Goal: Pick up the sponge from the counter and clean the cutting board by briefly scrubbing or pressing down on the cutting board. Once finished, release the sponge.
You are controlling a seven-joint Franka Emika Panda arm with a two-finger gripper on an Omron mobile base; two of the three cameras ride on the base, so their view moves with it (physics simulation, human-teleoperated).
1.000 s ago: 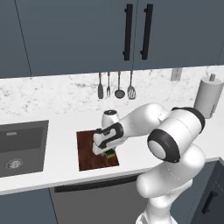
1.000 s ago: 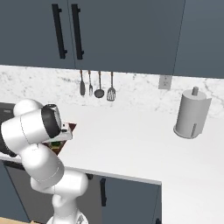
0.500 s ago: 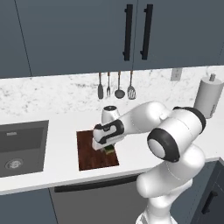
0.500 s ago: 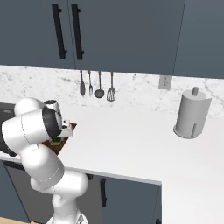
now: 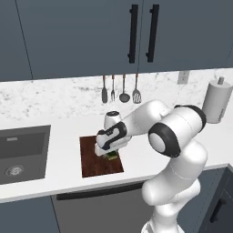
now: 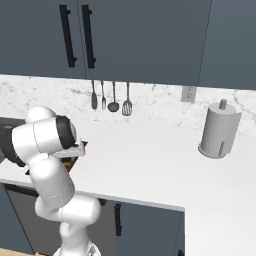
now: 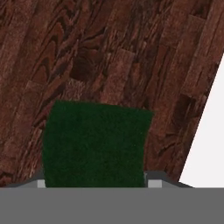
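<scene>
The dark reddish-brown cutting board [image 5: 92, 164] lies on the white counter [image 5: 63, 159], right of the sink. My gripper [image 5: 110, 154] points down over the board's right half, shut on the sponge [image 5: 112, 156], whose yellow-green edge peeks out under the hand. In the hand view the sponge's dark green face [image 7: 94, 144] sits between the fingertips [image 7: 154, 183], against the wood grain of the cutting board [image 7: 109, 52]. A strip of counter [image 7: 210, 131] shows at the right. The right base view has my arm hiding most of the cutting board [image 6: 82, 145].
A dark grey sink [image 5: 22, 152] is recessed at the left. Several utensils [image 5: 120, 91] hang on the marble backsplash behind the board. A paper towel roll [image 5: 216, 102] stands at the far right, also in the right base view [image 6: 220, 132]. Dark cabinets hang overhead.
The hand with the sponge has slid a little to the left over the cutting board. The grip on the sponge holds.
</scene>
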